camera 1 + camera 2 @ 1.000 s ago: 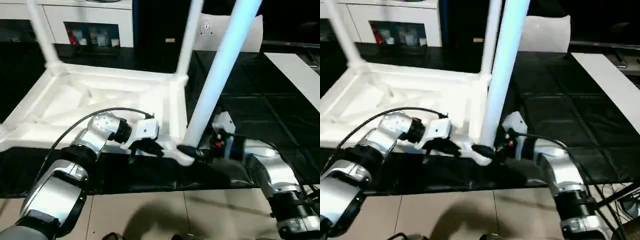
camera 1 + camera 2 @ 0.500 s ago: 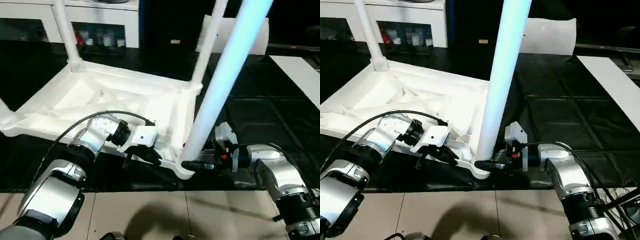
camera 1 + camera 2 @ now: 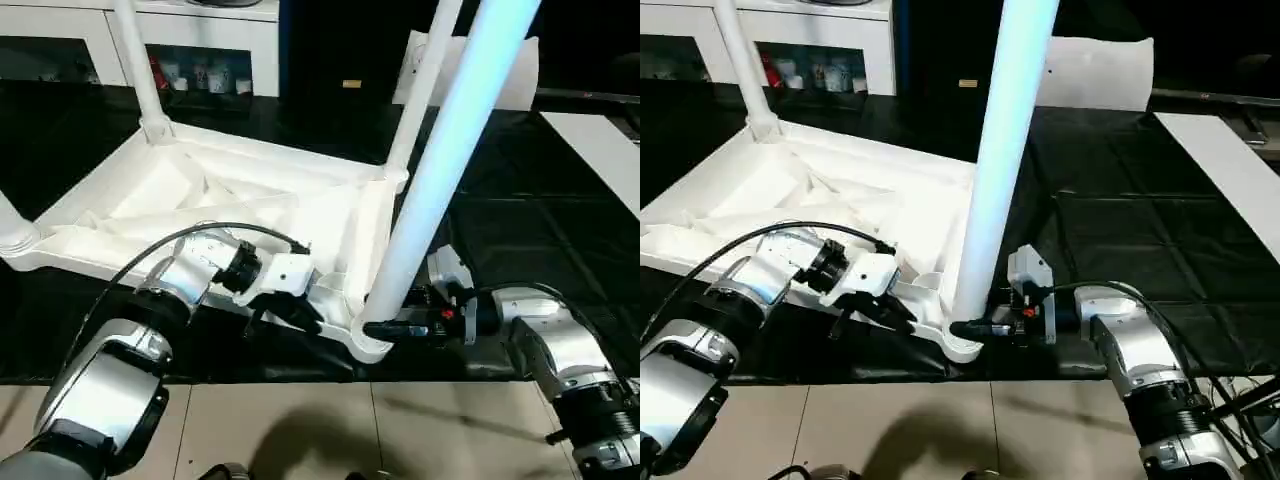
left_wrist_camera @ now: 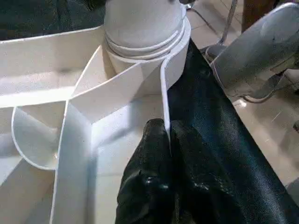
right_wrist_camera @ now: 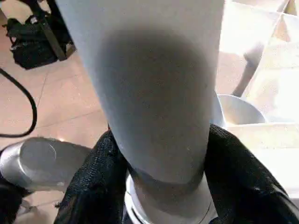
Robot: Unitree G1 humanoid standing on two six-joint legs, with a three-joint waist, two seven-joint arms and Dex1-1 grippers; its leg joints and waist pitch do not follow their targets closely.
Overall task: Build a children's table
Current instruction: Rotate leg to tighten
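Gripping the leg (image 5: 154, 93) base, right end effector (image 3: 390, 328); left end effector (image 4: 168, 149) pinches tabletop (image 3: 200, 200) rim.

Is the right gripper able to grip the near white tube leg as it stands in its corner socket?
Probably yes: the right gripper already has a black finger on each side of the near white tube leg, just above its socket; nothing blocks it.

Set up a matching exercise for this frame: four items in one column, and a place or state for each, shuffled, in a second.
1. left gripper
2. right gripper
3. nearest leg
4. tabletop

A. lies underside up on black sheeting
B. stands in the near corner socket
C. pinches the thin tabletop rim
D. fingers on either side of the tube's base

Pairs: 1-C, 2-D, 3-B, 4-A
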